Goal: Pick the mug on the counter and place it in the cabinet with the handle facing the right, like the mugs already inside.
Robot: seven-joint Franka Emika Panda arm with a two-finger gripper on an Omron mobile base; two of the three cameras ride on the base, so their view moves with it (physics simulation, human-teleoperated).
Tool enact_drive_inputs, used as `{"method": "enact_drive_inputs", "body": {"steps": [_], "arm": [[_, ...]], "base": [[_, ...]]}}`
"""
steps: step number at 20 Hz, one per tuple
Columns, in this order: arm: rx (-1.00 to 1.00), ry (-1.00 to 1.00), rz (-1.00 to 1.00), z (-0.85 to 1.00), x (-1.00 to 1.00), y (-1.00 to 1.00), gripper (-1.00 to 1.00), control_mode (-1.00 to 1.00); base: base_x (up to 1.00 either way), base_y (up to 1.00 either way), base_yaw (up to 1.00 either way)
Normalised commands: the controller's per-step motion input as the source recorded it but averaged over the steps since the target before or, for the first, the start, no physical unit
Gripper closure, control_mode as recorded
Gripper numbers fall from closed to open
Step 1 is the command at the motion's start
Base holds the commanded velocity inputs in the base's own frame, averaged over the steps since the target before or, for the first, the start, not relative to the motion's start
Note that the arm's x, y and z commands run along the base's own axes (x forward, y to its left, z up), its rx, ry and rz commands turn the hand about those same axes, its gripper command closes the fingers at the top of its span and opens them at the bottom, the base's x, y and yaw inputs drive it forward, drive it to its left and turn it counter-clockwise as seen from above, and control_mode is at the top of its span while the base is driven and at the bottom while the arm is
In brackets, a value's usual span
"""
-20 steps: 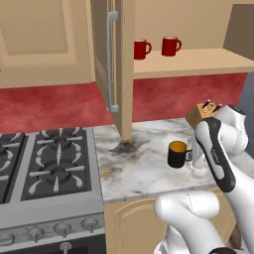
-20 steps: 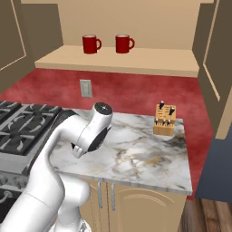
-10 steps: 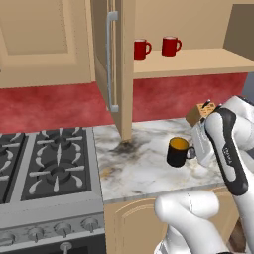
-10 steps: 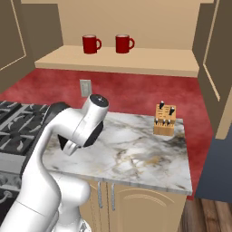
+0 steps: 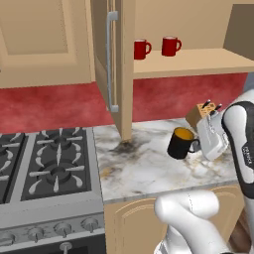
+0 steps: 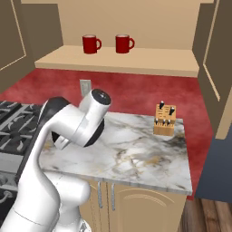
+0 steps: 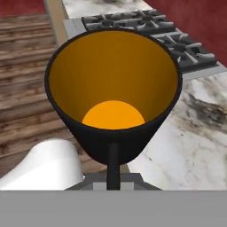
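Now clamping claw (image 5: 200,145) together on handle (image 7: 112,166) of tilted mug (image 5: 180,143), hanging just above counter (image 5: 144,168)

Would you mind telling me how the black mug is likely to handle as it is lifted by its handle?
The black mug looks rigid, so it should not flex. It appears empty, its orange inside bare in the hand view, so it is probably light with nothing to spill. The gripper is shut on the thin loop handle alone, so the mug may swing or tilt.
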Motion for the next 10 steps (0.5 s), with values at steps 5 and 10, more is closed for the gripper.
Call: {"method": "enact_drive_inputs", "body": {"steps": [5, 10], "arm": [[0.09, 0.00, -0.01, 0.49, -0.18, 0.13, 1.00, -1.00], [0.19, 0.04, -0.03, 0.14, -0.25, 0.07, 1.00, -1.00]], "base": [[0.00, 0.00, 0.00], [0.00, 0.00, 0.00]]}}
